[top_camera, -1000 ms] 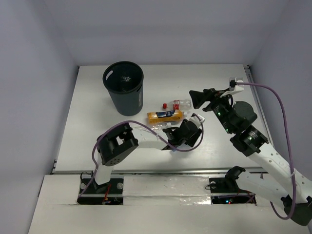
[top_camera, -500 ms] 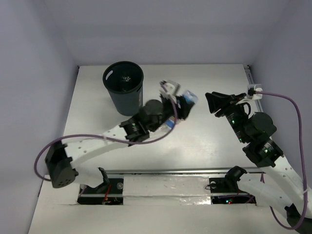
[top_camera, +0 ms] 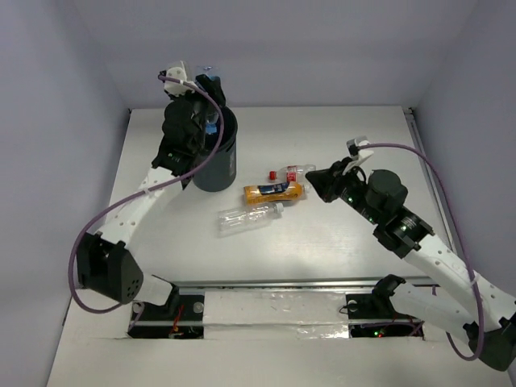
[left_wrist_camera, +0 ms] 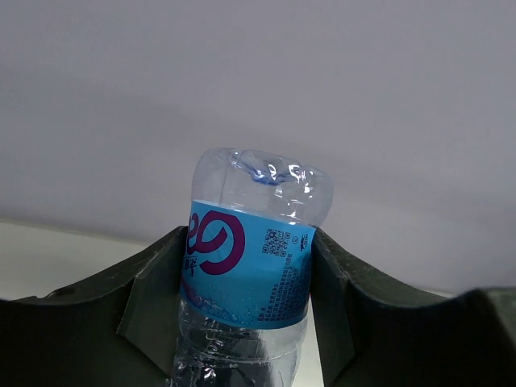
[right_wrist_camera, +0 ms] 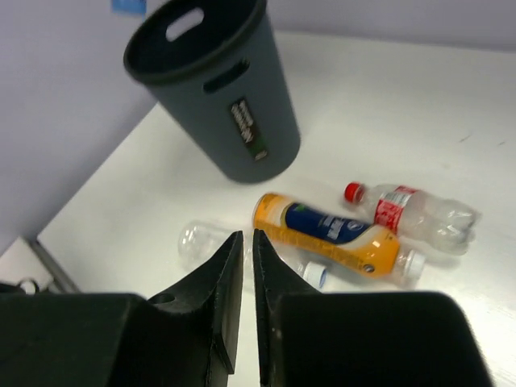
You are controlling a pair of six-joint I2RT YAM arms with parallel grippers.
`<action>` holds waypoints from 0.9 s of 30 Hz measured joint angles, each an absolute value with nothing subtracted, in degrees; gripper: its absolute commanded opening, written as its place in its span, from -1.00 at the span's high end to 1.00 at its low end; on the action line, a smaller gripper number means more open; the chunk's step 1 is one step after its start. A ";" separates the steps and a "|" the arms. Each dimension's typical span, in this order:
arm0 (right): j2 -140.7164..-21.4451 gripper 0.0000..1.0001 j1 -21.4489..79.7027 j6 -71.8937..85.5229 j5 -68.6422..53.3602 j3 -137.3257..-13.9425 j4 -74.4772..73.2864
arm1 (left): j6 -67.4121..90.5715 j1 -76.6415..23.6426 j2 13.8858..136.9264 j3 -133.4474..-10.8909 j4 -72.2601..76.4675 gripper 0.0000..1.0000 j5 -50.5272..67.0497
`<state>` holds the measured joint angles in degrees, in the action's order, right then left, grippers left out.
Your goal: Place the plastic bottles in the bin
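My left gripper (top_camera: 205, 84) is raised over the rim of the black bin (top_camera: 218, 161) at the back left. It is shut on a clear blue-labelled bottle (left_wrist_camera: 251, 266), gripped at the label between both fingers (left_wrist_camera: 153, 298). Three more bottles lie on the table right of the bin: an orange-filled one (top_camera: 274, 192), a red-capped one (top_camera: 293, 172) and a plain clear one (top_camera: 248, 217). My right gripper (top_camera: 316, 181) hangs just right of them, shut and empty. In the right wrist view its tips (right_wrist_camera: 247, 239) hover above the clear bottle (right_wrist_camera: 196, 240), near the orange bottle (right_wrist_camera: 339, 234).
The bin (right_wrist_camera: 216, 97) stands upright with handle slots near its rim. White walls close in the table at the back and sides. A metal rail (top_camera: 266, 284) runs along the table's near edge in front of the arm bases.
My left arm has carried the blue-labelled bottle from the table's middle up and left to over the bin. My right gripper has closed and come down left toward the lying bottles.
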<state>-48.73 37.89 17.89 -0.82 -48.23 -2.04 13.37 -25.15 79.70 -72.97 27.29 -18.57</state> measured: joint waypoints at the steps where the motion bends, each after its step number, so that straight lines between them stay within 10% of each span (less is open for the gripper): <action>1: -49.50 0.70 37.89 17.78 -2.35 -47.68 -1.72 | 13.37 -23.29 80.82 -73.28 27.97 0.16 -18.39; 9: -51.96 0.67 37.91 17.74 -8.54 -44.91 -0.47 | 11.60 -18.74 89.43 -74.00 31.35 0.08 -17.98; 19: -61.78 0.55 40.77 17.26 -11.03 -45.34 2.11 | 9.32 -18.61 90.59 -72.27 35.75 -0.67 -17.87; 27: -72.79 0.10 45.15 14.55 -11.62 -51.48 1.37 | 10.74 -18.61 87.05 -70.41 35.35 -0.61 -15.22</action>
